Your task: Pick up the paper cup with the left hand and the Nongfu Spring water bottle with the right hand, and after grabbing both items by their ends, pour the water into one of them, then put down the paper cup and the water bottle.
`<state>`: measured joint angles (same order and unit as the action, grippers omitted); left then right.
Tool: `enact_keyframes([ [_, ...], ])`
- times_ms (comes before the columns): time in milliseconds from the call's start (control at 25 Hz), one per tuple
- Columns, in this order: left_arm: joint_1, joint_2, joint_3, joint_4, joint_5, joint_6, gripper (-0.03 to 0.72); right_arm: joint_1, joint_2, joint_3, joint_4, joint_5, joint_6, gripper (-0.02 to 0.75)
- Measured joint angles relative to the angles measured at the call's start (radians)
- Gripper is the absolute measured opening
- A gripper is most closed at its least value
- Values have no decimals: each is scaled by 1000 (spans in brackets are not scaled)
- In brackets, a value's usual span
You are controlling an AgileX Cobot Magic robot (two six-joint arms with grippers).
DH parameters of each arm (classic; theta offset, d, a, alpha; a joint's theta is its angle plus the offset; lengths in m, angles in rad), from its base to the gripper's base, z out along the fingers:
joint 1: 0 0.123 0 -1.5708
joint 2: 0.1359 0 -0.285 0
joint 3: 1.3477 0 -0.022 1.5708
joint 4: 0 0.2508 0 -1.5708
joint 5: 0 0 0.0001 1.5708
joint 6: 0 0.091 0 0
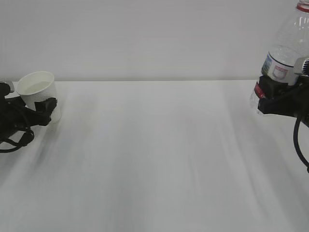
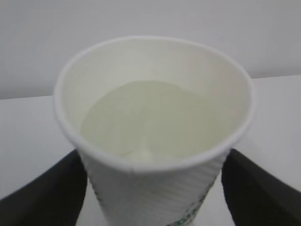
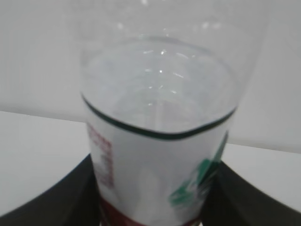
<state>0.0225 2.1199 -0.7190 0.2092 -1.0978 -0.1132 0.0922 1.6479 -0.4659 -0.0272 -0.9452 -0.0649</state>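
**Cup at far left between spread fingers; bottle gripped at far right**

Exterior view: the paper cup [image 1: 39, 92] sits at the left edge of the frame on the white table [image 1: 154, 159], roughly upright with a slight tilt, mouth facing up. The left hand [image 1: 46, 107] is low at the left edge, its black fingers flanking the cup's lower wall.

Left wrist view: the cup [image 2: 153, 136] fills the centre, water [image 2: 150, 117] visible inside. One dark finger [image 2: 47, 193] at lower left, the other at lower right; narrow gaps show between each finger and the cup wall, so the jaws look spread rather than pinching. Whether a pad touches lower down, out of frame, cannot be told.

The Nongfu Spring water bottle [image 1: 287, 48] is at the upper right of the exterior view, leaning, neck toward the top right corner, base clear of the table. The right hand [image 1: 273, 94] clamps its lower body, across the lower part of the label.

Right wrist view: the bottle [image 3: 160, 141] stands centre frame, fingers [image 3: 61, 197] pressed against both sides of the labelled section. Water inside.
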Motion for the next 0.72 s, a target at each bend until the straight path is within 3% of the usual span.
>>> enact_keyframes([
  [440, 0, 0, 4, -1, 58, 0, 692, 0, 0, 0, -7, -2, 0, 410],
  [720, 0, -53, 93, -46, 29, 0, 690, 0, 0, 0, -7, -2, 0, 410],
])
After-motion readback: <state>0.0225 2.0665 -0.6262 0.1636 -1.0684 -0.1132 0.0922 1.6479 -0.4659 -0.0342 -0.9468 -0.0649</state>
